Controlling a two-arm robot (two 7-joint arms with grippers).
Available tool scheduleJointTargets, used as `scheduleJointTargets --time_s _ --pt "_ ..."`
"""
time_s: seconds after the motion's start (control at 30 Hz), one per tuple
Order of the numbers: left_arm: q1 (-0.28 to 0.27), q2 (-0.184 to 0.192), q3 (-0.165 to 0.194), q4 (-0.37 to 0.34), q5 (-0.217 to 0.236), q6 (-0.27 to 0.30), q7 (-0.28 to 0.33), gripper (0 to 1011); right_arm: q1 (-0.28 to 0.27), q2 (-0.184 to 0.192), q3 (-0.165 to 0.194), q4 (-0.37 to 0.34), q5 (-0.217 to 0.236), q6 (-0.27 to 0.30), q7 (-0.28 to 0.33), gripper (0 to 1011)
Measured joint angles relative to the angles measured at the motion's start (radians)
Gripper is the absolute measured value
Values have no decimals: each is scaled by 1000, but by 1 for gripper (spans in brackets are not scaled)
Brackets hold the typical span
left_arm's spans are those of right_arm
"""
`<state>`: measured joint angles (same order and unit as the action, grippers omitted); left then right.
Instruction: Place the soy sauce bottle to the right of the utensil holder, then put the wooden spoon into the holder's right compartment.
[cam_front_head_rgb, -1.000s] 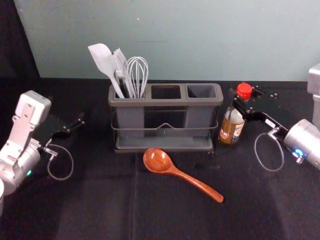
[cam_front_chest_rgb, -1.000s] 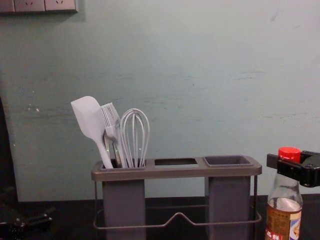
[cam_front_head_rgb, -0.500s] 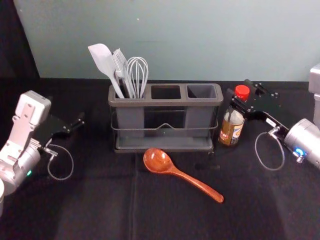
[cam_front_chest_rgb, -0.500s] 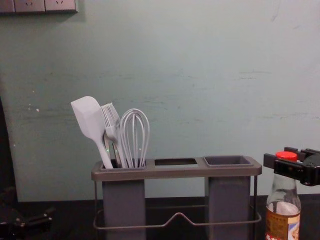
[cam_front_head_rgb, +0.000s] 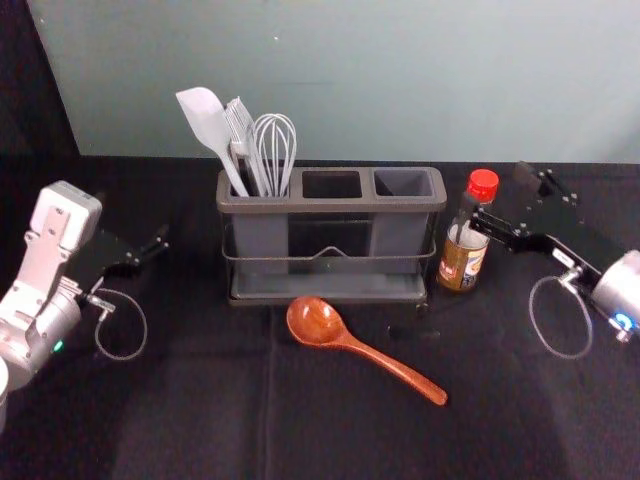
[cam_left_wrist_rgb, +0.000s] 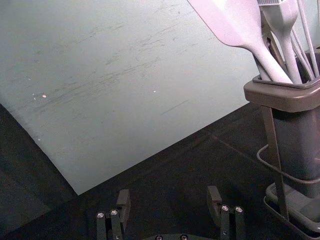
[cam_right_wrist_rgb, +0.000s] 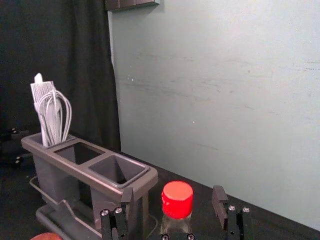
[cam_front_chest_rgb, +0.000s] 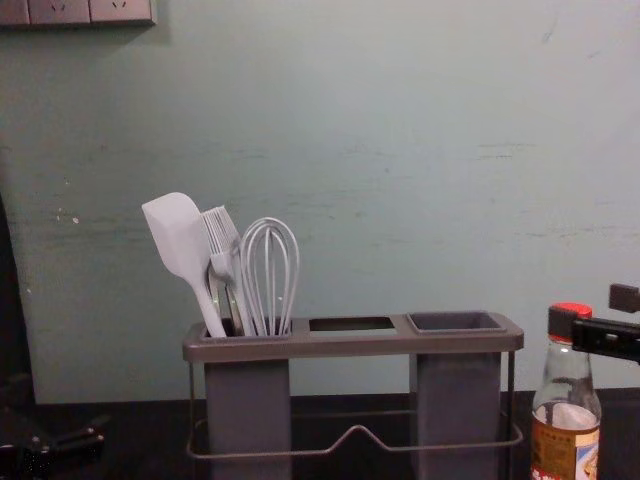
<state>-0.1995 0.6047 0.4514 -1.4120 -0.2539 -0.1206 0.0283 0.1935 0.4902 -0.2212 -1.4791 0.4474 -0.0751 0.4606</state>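
Right claw (cam_front_head_rgb: 499, 194) wide open, empty, near soy sauce bottle (cam_front_head_rgb: 461, 262) upright right of utensil holder (cam_front_head_rgb: 330, 206); wooden spoon (cam_front_head_rgb: 395, 369) in front; left claw (cam_front_head_rgb: 132, 218) parked left, open, empty.

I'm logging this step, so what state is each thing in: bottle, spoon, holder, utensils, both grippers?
Soy sauce bottle: upright, capped, right of the holder.
Wooden spoon: lying before the holder.
Utensil holder: upright, right compartment empty.
Spatula, brush, whisk: standing in the left compartment.
Right gripper: open, at the bottle's cap.
Left gripper: open, empty, left of the holder.
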Motion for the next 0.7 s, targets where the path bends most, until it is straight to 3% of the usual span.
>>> scheduleJointTargets --time_s 0.43,0.7 --pt "0 0 0 0 0 0 0 1005 -147 69 62 -178 24 56 -32 1002" --pt "0 0 0 0 0 0 0 1005 -192 122 61 -257 17 128 -34 1002"
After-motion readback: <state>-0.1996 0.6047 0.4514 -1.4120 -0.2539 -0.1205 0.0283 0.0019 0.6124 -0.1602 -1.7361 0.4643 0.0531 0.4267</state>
